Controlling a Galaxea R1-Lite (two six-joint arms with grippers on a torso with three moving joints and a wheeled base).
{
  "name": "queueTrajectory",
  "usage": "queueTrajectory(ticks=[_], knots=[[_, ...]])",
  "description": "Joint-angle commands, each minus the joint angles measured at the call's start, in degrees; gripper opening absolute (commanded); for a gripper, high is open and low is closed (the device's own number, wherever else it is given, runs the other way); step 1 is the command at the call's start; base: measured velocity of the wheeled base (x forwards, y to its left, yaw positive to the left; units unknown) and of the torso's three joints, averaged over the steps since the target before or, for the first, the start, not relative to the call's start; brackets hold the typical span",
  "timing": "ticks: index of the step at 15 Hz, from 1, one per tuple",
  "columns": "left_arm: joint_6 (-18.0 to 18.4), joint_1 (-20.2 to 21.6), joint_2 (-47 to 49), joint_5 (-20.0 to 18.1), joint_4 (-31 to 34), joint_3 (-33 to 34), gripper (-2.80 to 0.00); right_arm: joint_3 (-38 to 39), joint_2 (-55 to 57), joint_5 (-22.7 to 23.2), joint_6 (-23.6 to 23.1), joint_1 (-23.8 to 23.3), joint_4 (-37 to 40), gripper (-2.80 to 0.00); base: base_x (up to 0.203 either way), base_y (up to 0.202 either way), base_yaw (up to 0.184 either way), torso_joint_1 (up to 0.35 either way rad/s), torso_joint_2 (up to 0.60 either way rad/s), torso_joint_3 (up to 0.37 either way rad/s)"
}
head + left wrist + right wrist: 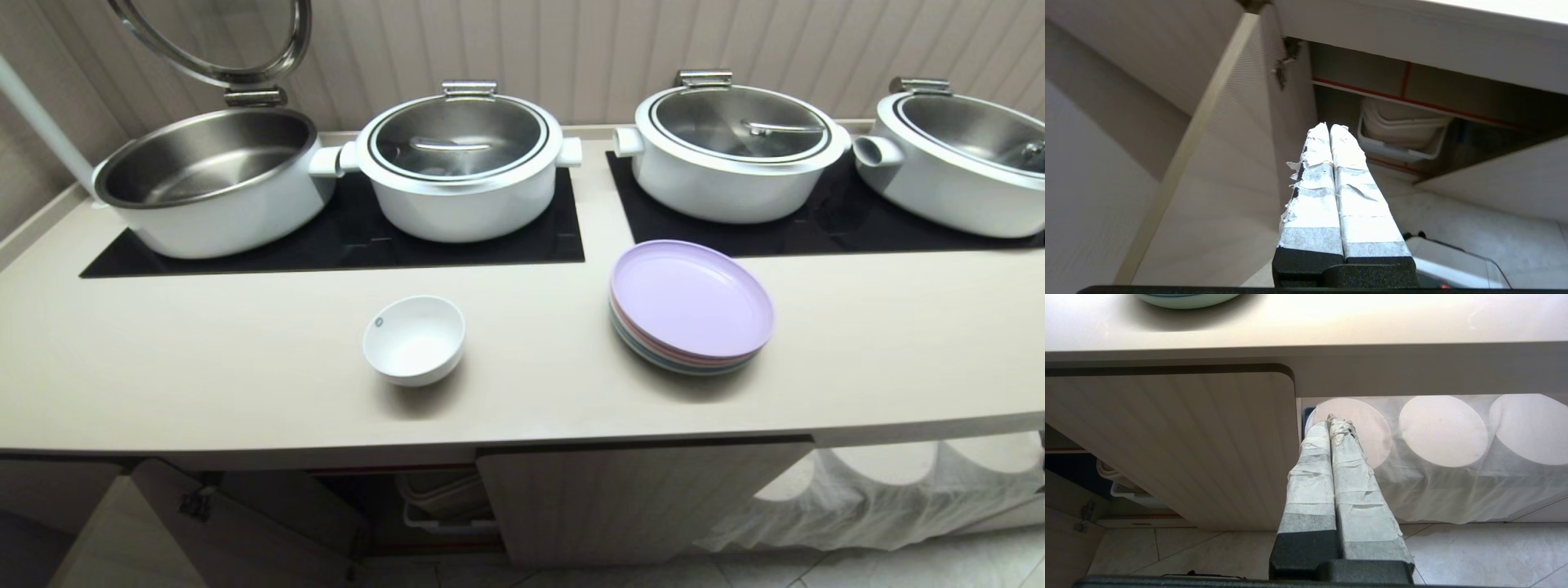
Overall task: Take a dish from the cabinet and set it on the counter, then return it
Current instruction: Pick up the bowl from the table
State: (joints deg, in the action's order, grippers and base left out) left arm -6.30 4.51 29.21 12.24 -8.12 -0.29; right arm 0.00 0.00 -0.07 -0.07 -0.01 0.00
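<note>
The dish (414, 338), a small white bowl, stands upright on the cream counter (245, 367) in front of the left hob panel. Neither gripper shows in the head view. My left gripper (1330, 127) is shut and empty, held low in front of the cabinet (1412, 94), whose left door (1224, 163) stands open. Inside, behind a red-taped shelf edge, sits a white tray (1400, 149) with stacked white ware. My right gripper (1329, 419) is shut and empty, parked below the counter edge beside the closed fluted door (1188, 449).
A pile of pastel plates (690, 306) sits right of the dish. Several white pots stand on the black hobs; the leftmost pot (212, 180) has its lid raised. White cloth with round cut-outs (1453, 457) hangs under the counter at the right.
</note>
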Motion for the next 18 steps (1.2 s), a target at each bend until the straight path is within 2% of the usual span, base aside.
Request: queueTrajectory(ticks=[1,3,5,8,9,12,15,18], knots=[[-0.03,2.07,-1.42,-0.15,-0.06,0.02,-2.8,0.0,0.0,-0.01,-0.01,0.01,0.0,-2.8,0.0,0.0,0.0,0.0,0.0,0.0],[0.22,2.06,-3.87,-1.21,-0.05,0.02,-2.8,0.0,0.0,-0.01,-0.01,0.01,0.0,-2.8,0.0,0.0,0.0,0.0,0.0,0.0],[0.32,2.08,-6.18,-4.15,0.16,0.18,-2.8,0.0,0.0,-0.01,-0.01,0.01,0.0,-2.8,0.0,0.0,0.0,0.0,0.0,0.0],[0.92,2.13,-11.6,-6.95,4.62,-0.62,-2.8,0.0,0.0,-0.01,-0.01,0.01,0.0,-2.8,0.0,0.0,0.0,0.0,0.0,0.0],[1.11,1.93,-13.32,-7.48,5.98,-0.99,-2.8,0.0,0.0,-0.01,-0.01,0.01,0.0,-2.8,0.0,0.0,0.0,0.0,0.0,0.0],[1.14,-2.67,-13.31,-7.58,6.29,-1.11,-2.8,0.0,0.0,-0.01,-0.01,0.01,0.0,-2.8,0.0,0.0,0.0,0.0,0.0,0.0],[1.02,-3.19,-15.44,-8.2,6.43,-1.01,-2.8,0.0,0.0,-0.01,-0.01,0.01,0.0,-2.8,0.0,0.0,0.0,0.0,0.0,0.0],[1.34,-4.26,-22.21,-9.9,7.35,-0.33,-2.8,0.0,0.0,-0.01,-0.01,0.01,0.0,-2.8,0.0,0.0,0.0,0.0,0.0,0.0]])
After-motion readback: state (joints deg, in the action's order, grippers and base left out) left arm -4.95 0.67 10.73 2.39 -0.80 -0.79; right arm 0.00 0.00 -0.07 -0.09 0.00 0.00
